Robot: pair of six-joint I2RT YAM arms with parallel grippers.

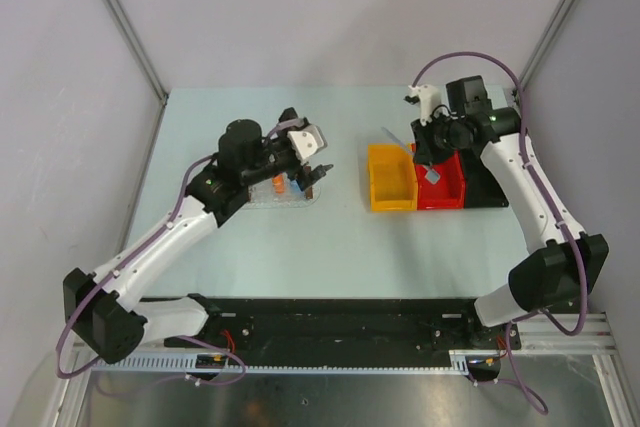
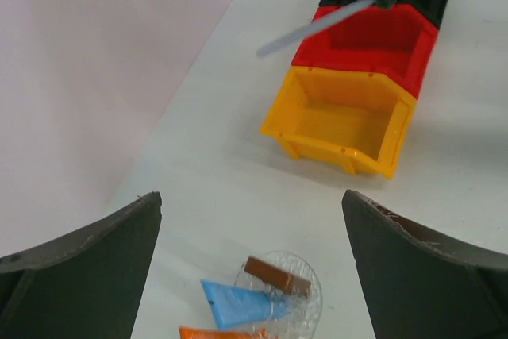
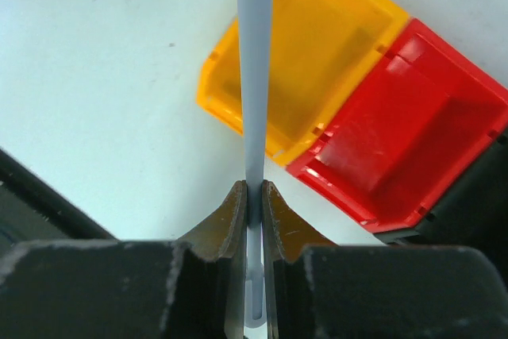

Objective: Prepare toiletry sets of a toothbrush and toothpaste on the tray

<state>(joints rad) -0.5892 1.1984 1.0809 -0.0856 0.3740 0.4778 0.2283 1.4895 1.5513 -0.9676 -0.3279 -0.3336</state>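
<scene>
Pale grey-green table (image 1: 300,247) fills the scene, with both arms reaching out over it. To the right of centre sit three bins in a row, touching: a yellow bin (image 1: 392,203), a red bin (image 1: 445,197) next to it, and a black bin (image 1: 492,187) on the far right.

Over on the left there's the tray (image 1: 262,197), clear plastic, with a brown wooden block (image 2: 276,275) at its end. The left gripper (image 1: 308,172) hangs right above it, jaws spread as wide as they go and holding nothing. Its wrist view shows the two dark fingers (image 2: 103,260) far apart, with bare table between them. Just below, the blue toothpaste tube (image 2: 238,305) lies with one end on the clear plastic, right beside the block. The orange toothpaste tube (image 2: 208,332) is alongside it, cut by the frame edge.

Now the right side. The right gripper (image 1: 424,155) is up over the bins, and its jaws are pinched down to a sliver on the toothbrush (image 3: 255,77). The grip sits near one end of the handle. From the fingers (image 3: 226,216) the long pale shaft runs straight out, in the air, crossing above the yellow bin's rim. Seen from the left wrist, the brush (image 2: 317,25) slants above the red bin, clear of both bins.
</scene>
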